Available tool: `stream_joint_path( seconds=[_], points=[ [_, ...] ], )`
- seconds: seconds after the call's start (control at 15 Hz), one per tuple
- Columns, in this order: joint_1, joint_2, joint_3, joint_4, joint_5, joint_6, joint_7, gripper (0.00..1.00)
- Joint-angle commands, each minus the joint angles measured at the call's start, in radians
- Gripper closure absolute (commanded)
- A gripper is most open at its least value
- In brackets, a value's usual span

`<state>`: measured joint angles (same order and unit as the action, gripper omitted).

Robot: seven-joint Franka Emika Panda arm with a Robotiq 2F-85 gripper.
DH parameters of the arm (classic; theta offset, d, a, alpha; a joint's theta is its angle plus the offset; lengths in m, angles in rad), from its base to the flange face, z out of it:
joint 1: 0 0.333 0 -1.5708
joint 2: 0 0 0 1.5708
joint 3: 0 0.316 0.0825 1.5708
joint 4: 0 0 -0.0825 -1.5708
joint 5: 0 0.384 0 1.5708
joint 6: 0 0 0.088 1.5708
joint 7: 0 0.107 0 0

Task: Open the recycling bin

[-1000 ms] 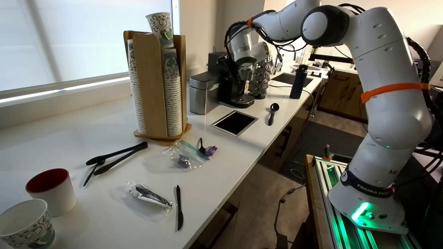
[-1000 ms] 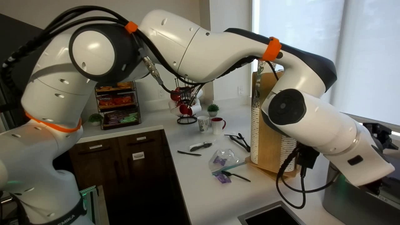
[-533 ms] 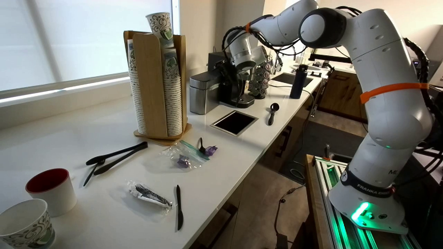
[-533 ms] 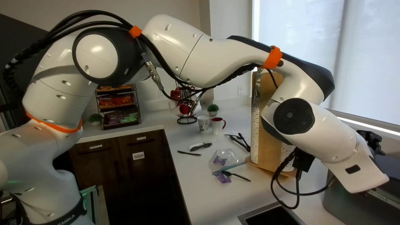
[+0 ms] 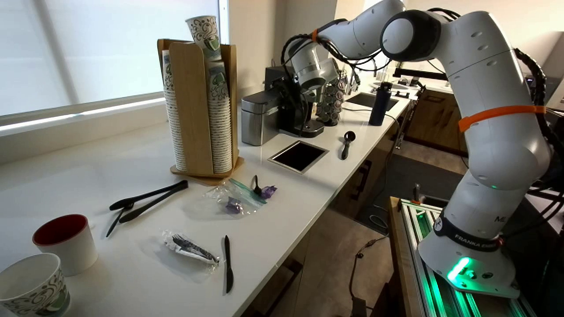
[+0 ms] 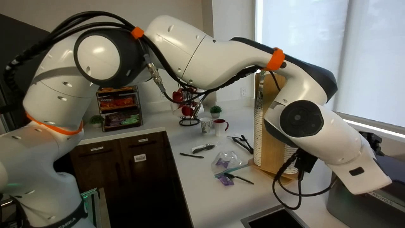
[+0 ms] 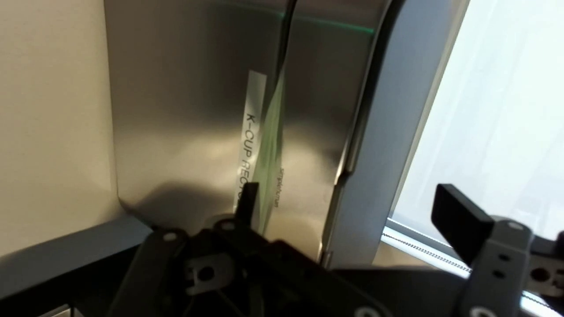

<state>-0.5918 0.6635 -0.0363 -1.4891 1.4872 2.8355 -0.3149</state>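
The recycling bin is a brushed steel box with a dark top on the counter, in both exterior views (image 5: 260,119) (image 6: 357,209). In the wrist view the bin (image 7: 176,88) shows a K-cup recycling label (image 7: 252,110), and a green liner (image 7: 269,154) pokes out at the seam under the lid (image 7: 326,79). The lid looks closed. My gripper (image 7: 348,207) is open and empty; the lid's edge appears between its fingers, one over the front, one over the window. I cannot tell whether they touch. In an exterior view the gripper (image 6: 373,142) is partly hidden behind the wrist, above the bin.
A wooden cup holder (image 5: 189,105) with stacked paper cups stands beside the bin. A coffee machine (image 5: 308,127) and a pod carousel (image 5: 330,101) are on its other side. A square opening (image 5: 298,156) is set in the counter; a scoop (image 5: 347,144) and a bottle (image 5: 380,105) lie beyond.
The arm has lowered slightly and the hand has tilted and shifted toward the cup-holder side, most of it in the first half second. The bin has not moved.
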Motion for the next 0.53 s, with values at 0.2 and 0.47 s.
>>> stream_joint_path(
  seconds=[0.2,0.47],
  points=[
    [-0.005,0.009,0.02,0.034,0.032,-0.004,-0.003,0.0],
    [0.0,0.018,0.021,0.057,0.037,0.016,0.017,0.0]
  ],
)
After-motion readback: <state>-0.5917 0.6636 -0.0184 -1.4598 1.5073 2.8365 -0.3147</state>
